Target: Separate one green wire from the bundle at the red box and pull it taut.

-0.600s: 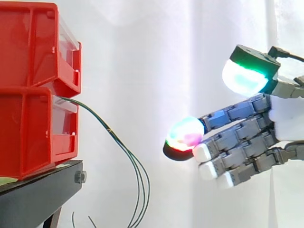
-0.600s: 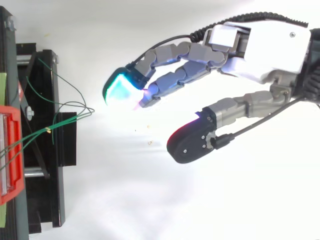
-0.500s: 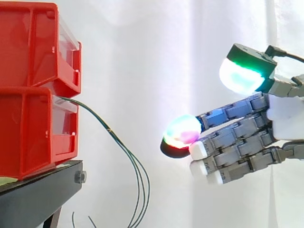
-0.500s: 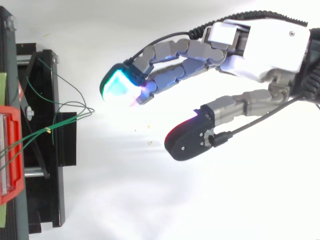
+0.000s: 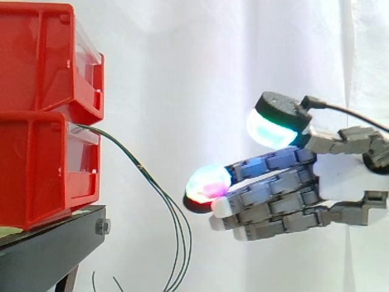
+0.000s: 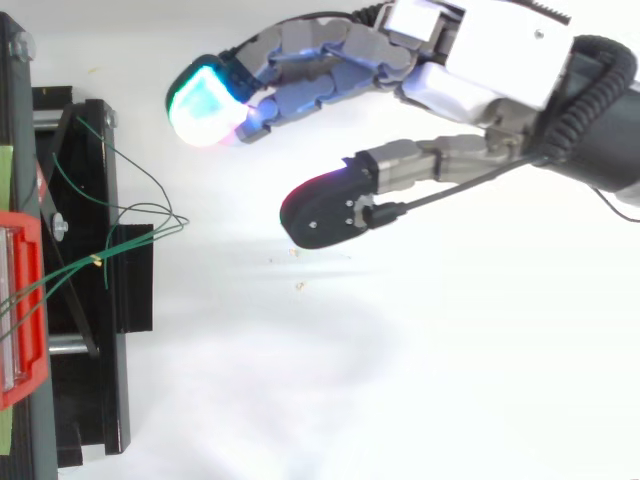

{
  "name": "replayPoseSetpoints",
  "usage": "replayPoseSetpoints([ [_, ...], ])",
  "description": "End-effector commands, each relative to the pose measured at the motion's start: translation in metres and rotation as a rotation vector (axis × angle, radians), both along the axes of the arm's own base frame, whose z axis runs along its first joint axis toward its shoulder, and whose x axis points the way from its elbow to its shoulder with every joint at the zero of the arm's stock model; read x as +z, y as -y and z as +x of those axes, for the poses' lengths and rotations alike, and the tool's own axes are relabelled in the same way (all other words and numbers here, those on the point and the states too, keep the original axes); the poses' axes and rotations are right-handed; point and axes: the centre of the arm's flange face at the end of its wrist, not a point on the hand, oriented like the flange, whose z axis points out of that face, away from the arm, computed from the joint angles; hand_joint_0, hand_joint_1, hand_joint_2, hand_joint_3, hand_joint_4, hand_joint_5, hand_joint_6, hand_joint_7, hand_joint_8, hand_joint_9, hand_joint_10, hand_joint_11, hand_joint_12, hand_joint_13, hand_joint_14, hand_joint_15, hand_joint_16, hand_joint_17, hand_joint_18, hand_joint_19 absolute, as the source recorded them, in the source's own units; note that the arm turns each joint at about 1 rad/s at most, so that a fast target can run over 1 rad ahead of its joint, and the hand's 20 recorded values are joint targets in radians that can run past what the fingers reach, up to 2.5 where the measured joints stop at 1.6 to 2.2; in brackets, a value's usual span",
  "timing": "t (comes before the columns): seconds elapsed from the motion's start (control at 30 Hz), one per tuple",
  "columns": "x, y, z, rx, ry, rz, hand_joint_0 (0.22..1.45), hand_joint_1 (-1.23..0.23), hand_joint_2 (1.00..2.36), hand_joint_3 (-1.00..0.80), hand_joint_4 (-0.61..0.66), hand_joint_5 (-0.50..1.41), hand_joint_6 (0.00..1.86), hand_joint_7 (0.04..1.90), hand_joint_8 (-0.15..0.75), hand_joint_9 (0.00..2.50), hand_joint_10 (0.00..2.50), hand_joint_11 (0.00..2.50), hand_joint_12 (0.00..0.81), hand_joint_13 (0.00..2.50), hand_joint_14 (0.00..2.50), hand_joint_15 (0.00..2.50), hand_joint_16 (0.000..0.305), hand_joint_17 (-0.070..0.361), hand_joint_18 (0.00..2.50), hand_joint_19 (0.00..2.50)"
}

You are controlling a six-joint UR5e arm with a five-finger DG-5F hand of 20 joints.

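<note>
The robot hand (image 5: 343,176) has moved in toward the bins over the last half second. In the side view its glowing fingertips (image 5: 208,184) now sit lower and nearer the wires. From above, the robot hand (image 6: 500,60) has also slid sideways, toward that view's top edge. Its fingers are nearly straight and close together, the thumb (image 5: 272,125) is spread well apart from them, and nothing is between them.

A clear gap remains to the green wires (image 5: 159,196). They leave the lower red box (image 5: 42,173), droop past the black stand (image 5: 48,249) and hang slack and bunched. This is still only the approach, and no wire has been singled out. From above, the fingers lie to one side of the wire loop (image 6: 150,228), so the reach probably needs correcting.
</note>
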Motion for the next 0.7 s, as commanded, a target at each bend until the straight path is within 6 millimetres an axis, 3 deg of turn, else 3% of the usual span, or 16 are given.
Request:
replayPoseSetpoints([
  [0.0,-0.015,-0.003,0.022,0.003,0.016,0.001,0.51,-0.69,1.0,-0.5,0.25,-0.2,0.5,0.72,0.28,0.52,0.0,0.14,0.346,0.29,0.0,0.0,0.058,0.131,0.17,0.0],
  [0.23,-0.026,-0.012,0.03,0.018,0.027,-0.006,0.52,-0.69,1.0,-0.5,0.19,-0.18,0.5,0.71,0.276,0.54,0.0,0.13,0.343,0.3,0.0,0.0,0.059,0.132,0.2,0.0],
  [0.37,-0.053,-0.018,0.041,0.041,0.012,0.016,0.52,-0.69,1.0,-0.5,0.2,-0.17,0.5,0.73,0.273,0.55,0.0,0.13,0.343,0.32,0.0,0.0,0.059,0.133,0.22,0.0],
  [0.67,-0.039,-0.034,0.05,0.092,-0.001,0.015,0.53,-0.67,1.0,-0.5,0.27,-0.14,0.5,0.83,0.284,0.61,0.0,0.16,0.342,0.38,0.0,0.02,0.058,0.131,0.3,0.02],
])
